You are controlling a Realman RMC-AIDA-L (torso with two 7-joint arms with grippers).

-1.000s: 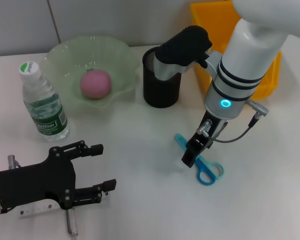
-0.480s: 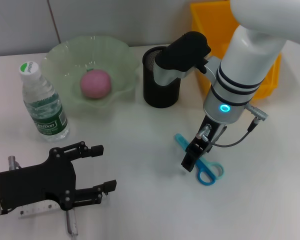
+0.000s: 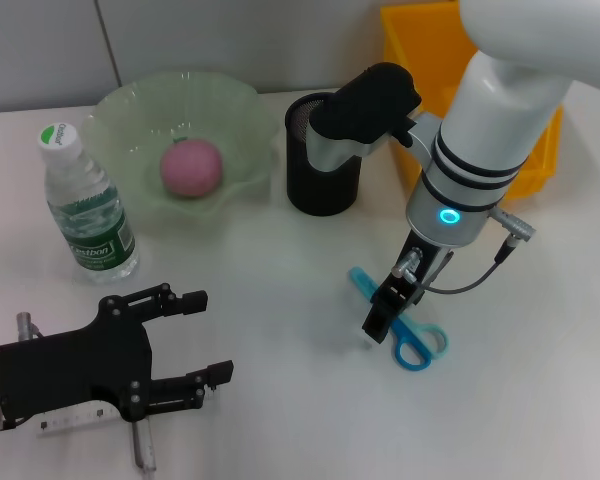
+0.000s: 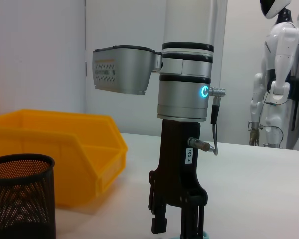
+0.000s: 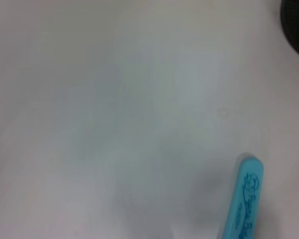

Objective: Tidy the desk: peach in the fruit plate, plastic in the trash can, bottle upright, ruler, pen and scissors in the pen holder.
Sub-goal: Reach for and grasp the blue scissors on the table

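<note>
Blue scissors (image 3: 401, 318) flat on desk (image 3: 300, 400), well apart from pen holder (image 3: 322, 155); right gripper (image 3: 380, 318) low over their middle, fingers open, grasp not confirmed. Could skid or pivot if pinched off-centre. Left gripper (image 3: 195, 340) parked near front, spread wide. Barely shifted against half a second ago.

Left wrist view: right gripper (image 4: 177, 221) down at desk level, handle glimpsed beneath.

Right wrist view: only scissors (image 5: 241, 199) sheath tip; own fingers unseen.
</note>
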